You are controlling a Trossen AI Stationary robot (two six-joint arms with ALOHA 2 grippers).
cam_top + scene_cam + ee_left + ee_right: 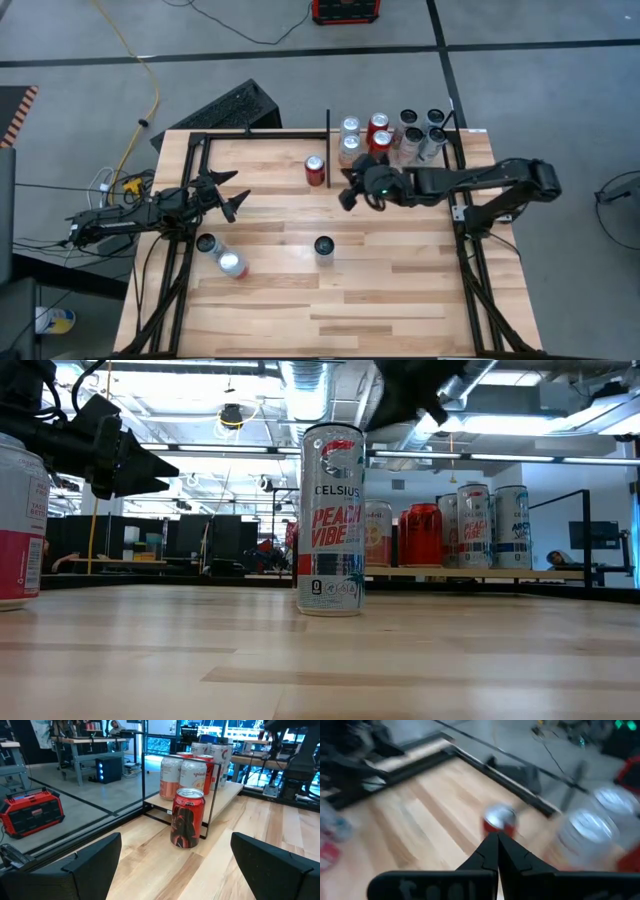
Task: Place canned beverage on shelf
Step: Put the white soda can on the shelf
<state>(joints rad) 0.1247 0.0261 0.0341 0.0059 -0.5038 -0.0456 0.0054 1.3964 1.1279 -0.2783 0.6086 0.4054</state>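
A red can (316, 170) stands upright on the table, just in front of the shelf (226, 797); the left wrist view shows the can (188, 817) close up. The shelf (472, 140) at the far right bears several upright cans. A white can (324, 246) stands at the table's middle and is also in the low view (332, 520). My right gripper (348, 196) hangs shut above the table, right of the red can, holding nothing; its wrist view (497, 845) is blurred. My left gripper (236, 197) waits open at the left edge.
Two more cans (207, 243) (232, 265) stand near the table's left edge. A black divider bar (327, 130) rises at the shelf's left end. Black rails (465, 240) frame the table. Bare planks lie toward the near edge.
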